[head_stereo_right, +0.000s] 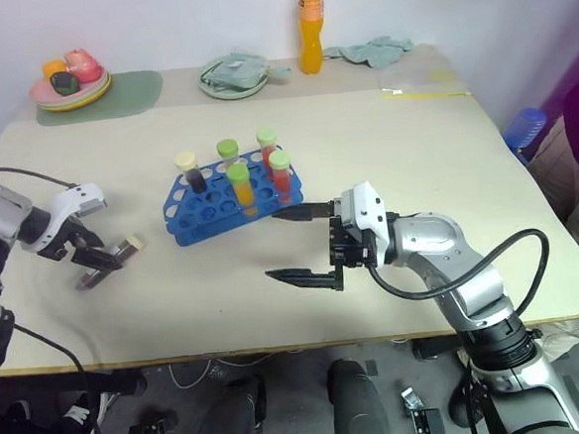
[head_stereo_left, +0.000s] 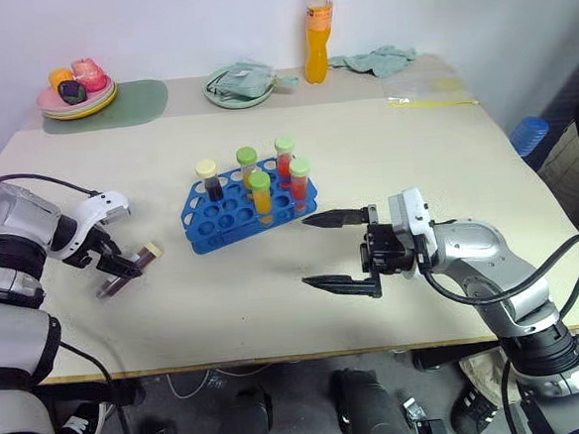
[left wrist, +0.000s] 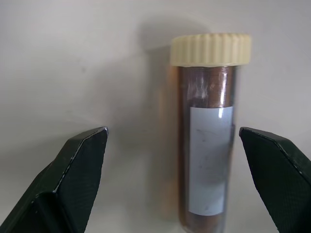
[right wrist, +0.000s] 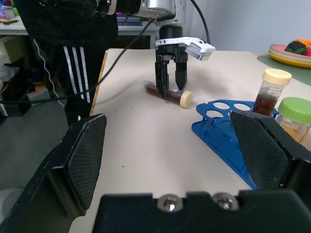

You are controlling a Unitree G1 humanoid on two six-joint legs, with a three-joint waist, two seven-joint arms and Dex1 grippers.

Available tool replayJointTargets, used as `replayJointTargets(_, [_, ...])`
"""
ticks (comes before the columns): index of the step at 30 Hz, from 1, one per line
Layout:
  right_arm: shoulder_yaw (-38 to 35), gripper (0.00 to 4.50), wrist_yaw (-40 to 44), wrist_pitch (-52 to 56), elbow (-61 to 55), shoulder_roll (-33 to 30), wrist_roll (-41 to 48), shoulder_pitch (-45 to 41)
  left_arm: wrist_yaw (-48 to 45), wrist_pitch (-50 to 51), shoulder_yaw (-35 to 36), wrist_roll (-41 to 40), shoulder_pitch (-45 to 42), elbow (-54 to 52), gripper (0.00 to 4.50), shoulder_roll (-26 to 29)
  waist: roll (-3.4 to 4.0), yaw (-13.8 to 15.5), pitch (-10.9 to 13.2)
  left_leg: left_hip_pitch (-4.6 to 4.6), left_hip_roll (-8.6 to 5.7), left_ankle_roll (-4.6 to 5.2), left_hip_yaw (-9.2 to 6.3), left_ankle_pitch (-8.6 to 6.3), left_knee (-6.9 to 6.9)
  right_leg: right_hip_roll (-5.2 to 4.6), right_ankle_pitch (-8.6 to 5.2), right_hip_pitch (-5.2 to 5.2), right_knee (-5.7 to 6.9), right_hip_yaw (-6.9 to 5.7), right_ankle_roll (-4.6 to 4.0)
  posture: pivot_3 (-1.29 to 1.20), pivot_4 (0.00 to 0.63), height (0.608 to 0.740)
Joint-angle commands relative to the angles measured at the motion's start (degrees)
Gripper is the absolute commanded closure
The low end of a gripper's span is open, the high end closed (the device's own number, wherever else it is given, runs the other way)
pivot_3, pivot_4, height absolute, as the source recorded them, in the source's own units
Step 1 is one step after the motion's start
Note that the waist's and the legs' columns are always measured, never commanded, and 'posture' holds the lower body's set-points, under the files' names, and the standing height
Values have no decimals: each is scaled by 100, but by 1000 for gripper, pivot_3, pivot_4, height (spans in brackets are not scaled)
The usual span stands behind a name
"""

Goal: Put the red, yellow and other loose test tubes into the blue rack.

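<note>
A loose test tube [left wrist: 206, 145] of dark brown liquid, with a ribbed cream cap and white label, lies flat on the table [head_stereo_left: 394, 150] left of the blue rack [head_stereo_left: 232, 216]. The left gripper [head_stereo_left: 117, 267] straddles it, fingers apart, not clamping. The right gripper [head_stereo_left: 334, 251] hovers wide open right of the rack.

**Camera setup**

Head stereo pair: high, looking forward-down over the whole table [head_stereo_left: 386, 171]. Left wrist cam: very close, facing down at the tabletop. Right wrist cam: low, level across the table, sharing the blue rack [right wrist: 228, 131] with the head views.
</note>
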Motion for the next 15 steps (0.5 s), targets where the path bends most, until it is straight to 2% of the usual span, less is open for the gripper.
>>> replayJointTargets(1, [-68, 0, -49, -117, -116, 94, 19, -115, -53, 42, 122, 155, 105, -39, 1864, 60, 0, -2, 0, -1, 0, 0, 0, 0, 0, 0, 0, 0, -1, 0, 0, 0, 150, 740])
replayJointTargets(4, [-74, 0, -55, -126, -77, 113, 1, -171, -115, 242, 241, 119, 256, -258, 3399, 103, 0, 2, 0, -3, 0, 0, 0, 0, -1, -1, 0, 0, -1, 0, 1, 0, 150, 740])
replayJointTargets(5, [-71, 0, -61, -91, -74, 121, 18, -179, -178, 431, 327, 37, 347, -432, 3676, 124, 0, 2, 0, -3, 0, 0, 0, 0, -1, 0, 0, 0, -1, 0, 1, 0, 150, 740])
replayJointTargets(11, [-37, 0, -61, -120, -26, 129, -77, -229, 66, 852, 903, -156, 960, -1615, 3704, 590, 0, -26, 0, -2, 0, 0, 0, 0, -2, -1, 0, 0, -1, 1, 1, 0, 150, 740])
replayJointTargets(13, [-77, 0, -37, -147, 17, 97, -105, -238, 434, 1077, 1427, -395, 1239, -2268, 3704, 710, -1, -38, 1, -2, 2, 0, -1, 0, -2, 0, 1, 0, -1, 0, -1, 0, 150, 740])
replayJointTargets(15, [-136, 0, -30, -192, 47, 84, -117, -226, 1195, 665, 2166, -659, 1576, -2937, 3704, 623, -3, 0, 1, -3, 2, 0, -5, 0, -3, 0, 3, -1, -2, 0, -5, 0, 150, 740])
